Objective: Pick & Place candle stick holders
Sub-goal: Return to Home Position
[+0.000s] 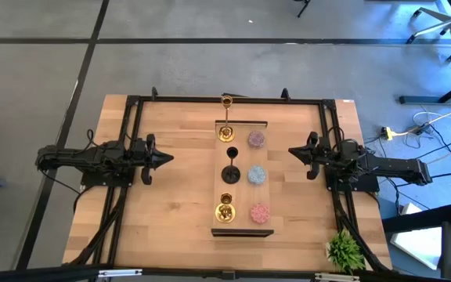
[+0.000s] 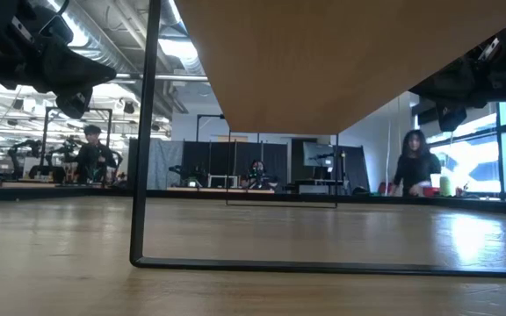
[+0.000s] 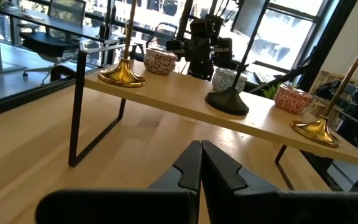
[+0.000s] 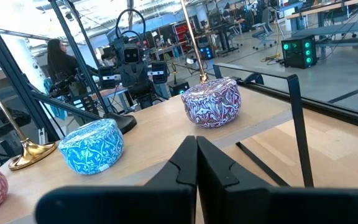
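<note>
High view, shelf (image 1: 242, 193) bearing three candle holders (image 1: 231, 173) and three round patterned boxes, left tool (image 1: 167, 158), right tool (image 1: 292, 150) flanking

Plan view: a grey concrete floor (image 1: 171, 63) crossed by dark seams surrounds the light wooden surface (image 1: 171, 215); a yellow cable (image 1: 398, 133) lies on the floor on the robot's right. Level view: an open workshop hall with bright ceiling strip lights (image 2: 82, 35) and tall daylit windows (image 2: 477, 154). One dark-clothed person (image 2: 92, 156) and a second person (image 2: 414, 165) stand at distant benches. A black office chair (image 3: 48, 38) stands beside glazing.
</note>
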